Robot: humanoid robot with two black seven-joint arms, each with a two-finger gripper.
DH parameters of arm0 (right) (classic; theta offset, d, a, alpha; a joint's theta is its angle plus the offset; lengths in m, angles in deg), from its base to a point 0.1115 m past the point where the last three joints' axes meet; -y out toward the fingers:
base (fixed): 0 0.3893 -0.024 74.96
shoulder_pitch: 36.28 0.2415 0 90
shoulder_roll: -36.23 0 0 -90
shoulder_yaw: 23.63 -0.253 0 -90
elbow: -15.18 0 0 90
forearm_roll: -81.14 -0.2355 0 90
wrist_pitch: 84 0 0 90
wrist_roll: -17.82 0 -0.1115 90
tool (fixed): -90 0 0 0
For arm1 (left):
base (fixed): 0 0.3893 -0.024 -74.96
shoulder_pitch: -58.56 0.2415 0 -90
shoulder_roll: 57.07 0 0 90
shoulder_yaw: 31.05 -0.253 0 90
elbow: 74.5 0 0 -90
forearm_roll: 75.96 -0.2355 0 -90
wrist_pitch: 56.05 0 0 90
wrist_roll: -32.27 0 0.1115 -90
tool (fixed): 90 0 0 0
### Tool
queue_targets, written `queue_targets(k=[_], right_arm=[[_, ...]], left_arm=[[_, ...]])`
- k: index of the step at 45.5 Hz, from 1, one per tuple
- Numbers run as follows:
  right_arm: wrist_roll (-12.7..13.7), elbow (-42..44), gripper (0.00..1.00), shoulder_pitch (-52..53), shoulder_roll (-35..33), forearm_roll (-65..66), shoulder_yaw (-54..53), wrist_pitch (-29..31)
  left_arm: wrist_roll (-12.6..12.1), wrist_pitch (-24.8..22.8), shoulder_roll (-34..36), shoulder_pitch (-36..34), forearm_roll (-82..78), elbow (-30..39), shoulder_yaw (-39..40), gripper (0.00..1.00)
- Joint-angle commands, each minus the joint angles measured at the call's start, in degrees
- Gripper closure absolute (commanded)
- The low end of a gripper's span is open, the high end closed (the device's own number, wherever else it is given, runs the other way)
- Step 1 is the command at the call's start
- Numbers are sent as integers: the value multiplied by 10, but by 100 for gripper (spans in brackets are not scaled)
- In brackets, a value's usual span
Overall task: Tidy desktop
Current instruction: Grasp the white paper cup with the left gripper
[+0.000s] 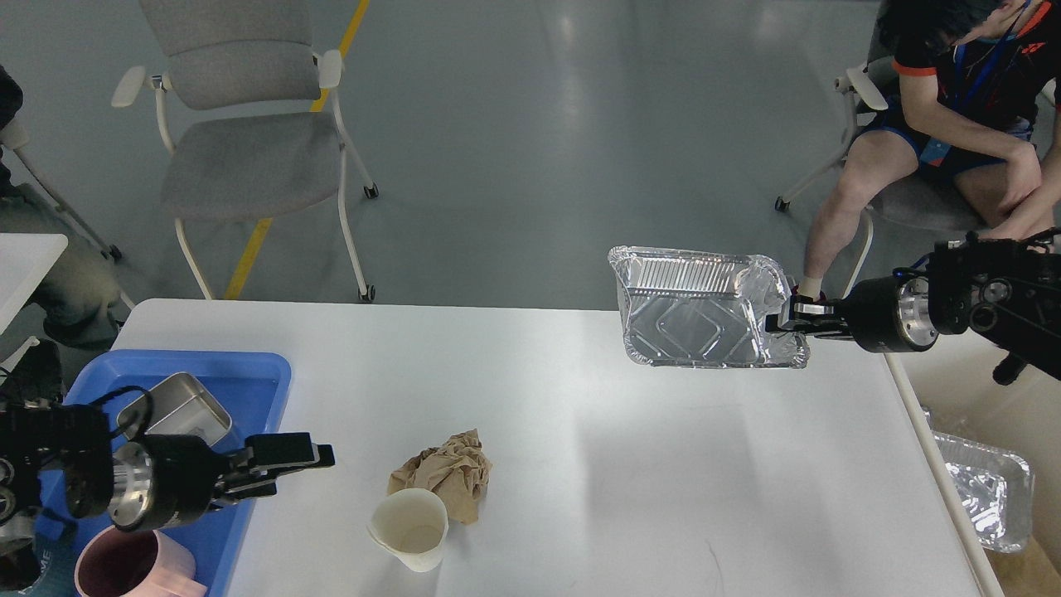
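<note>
The left pincer (286, 464) hung well above the white counter (580, 464), right at the near right edge of a blue tray (257, 373). Its two fingers stood a little apart, with nothing between them. Behind it and to its left, a metal tin (178, 410) sat in the tray; below the arm, at the tray's near end, stood a pink mug (124, 568) (only partly in view).

Just to the right of that pincer, apart from it, a crumpled brown paper (448, 473) lay on the counter, and a white paper cup (412, 526) stood upright against the paper's near side, its mouth facing up toward the camera.

The counter stretched from the tray across to the right pincer, most of it bare in between.

The right pincer (783, 319) was raised above the counter's far right corner, clamped on the right rim of a foil tray (704, 311), which was lifted and tilted so that its inside faced the camera. The rim was dented where the fingers pinched it.

Below that arm, beyond the counter's right edge, a second foil tray (990, 497) lay in a beige bin (1028, 572). Behind it sat a person (953, 108) on a chair, and an empty grey chair (249, 141) stood far behind the left pincer.
</note>
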Motion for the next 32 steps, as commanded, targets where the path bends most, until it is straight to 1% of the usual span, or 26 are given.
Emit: queue_targets(k=[1,4,6,7,12,21,27,32], right_arm=[[0,-1,100,1,0,-1,0,-1],[0,-1,100,1,0,-4,0,-1],[0,-1,100,1,-1,-5,0,-1],[0,-1,100,1,-4,-7,0,-1],[-1,0,100,1,-5,-8,0,-1],[-1,2,100,0,-2,-8,0,-1],[-1,2,100,0,0,-8,0,-2],[-1,2,100,0,0,-8,0,-2]], left_arm=[[3,5,-78,-65,-33,-44,-85,4],[2,5,-111,-72,-38,-70,-96,4],[2,5,-119,-72,-40,-78,-98,4],[2,4,-132,-68,-53,-94,-99,4],[5,4,-151,-63,-70,-106,-100,6],[9,6,-149,-63,-75,-109,-115,7],[10,22,-148,-47,-97,-109,-115,16],[9,26,-151,-33,-129,-109,-114,27]])
